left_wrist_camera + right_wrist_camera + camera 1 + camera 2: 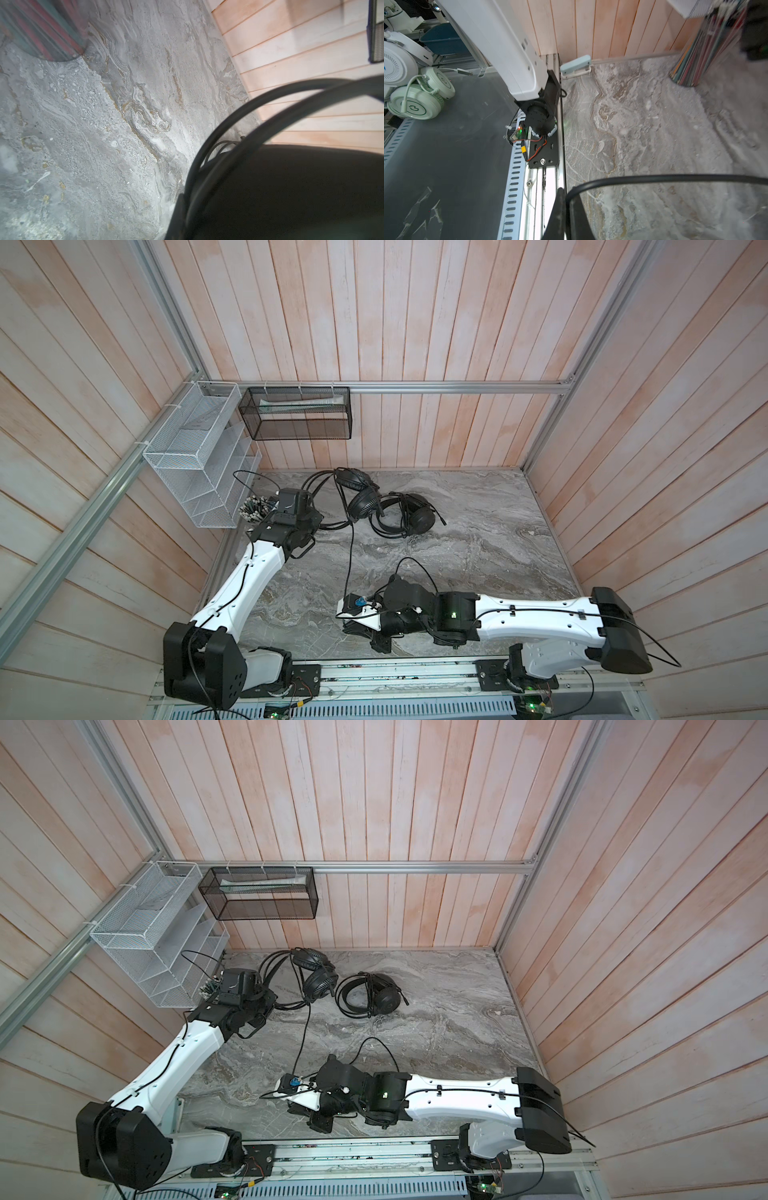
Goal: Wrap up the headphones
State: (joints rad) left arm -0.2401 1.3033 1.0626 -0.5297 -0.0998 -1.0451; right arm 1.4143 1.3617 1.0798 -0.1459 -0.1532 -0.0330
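Marble tabletop (478,539); left arm (249,568) outstretched to headphones (363,502), right arm (532,614) low.

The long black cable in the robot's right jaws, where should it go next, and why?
Probably back toward the left headset, starting a loop round it. The cable runs nearly straight through the air from that headset to the shut right jaws, while the left jaws seem to pinch its headband, steadying it.
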